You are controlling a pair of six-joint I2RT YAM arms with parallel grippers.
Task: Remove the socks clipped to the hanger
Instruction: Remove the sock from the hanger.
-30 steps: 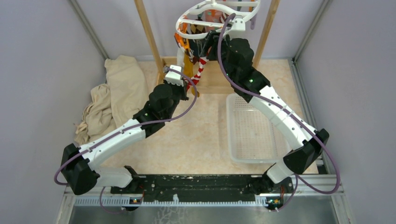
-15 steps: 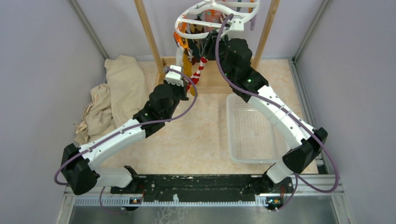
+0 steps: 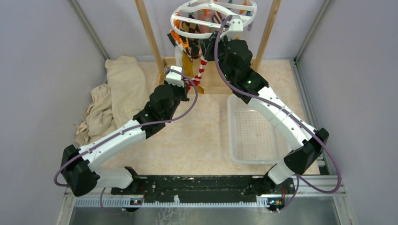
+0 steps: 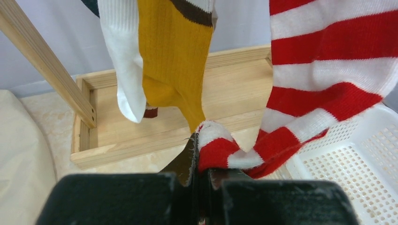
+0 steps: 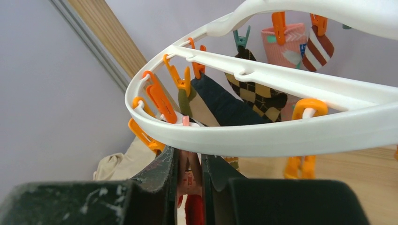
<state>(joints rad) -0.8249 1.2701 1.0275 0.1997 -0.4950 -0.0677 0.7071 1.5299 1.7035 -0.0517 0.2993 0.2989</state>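
The hanger is a white round plastic ring with curved crossbars and dangling orange and teal clips, hanging at 12 o'clock in the overhead view. Below its 8 o'clock side hang a white sock, a mustard yellow sock with a brown band, and a red-white striped sock. The striped sock's toe is drawn aside and pinched in the left gripper. Further round the ring, a brown argyle sock, a navy sock and a pink sock hang clipped.
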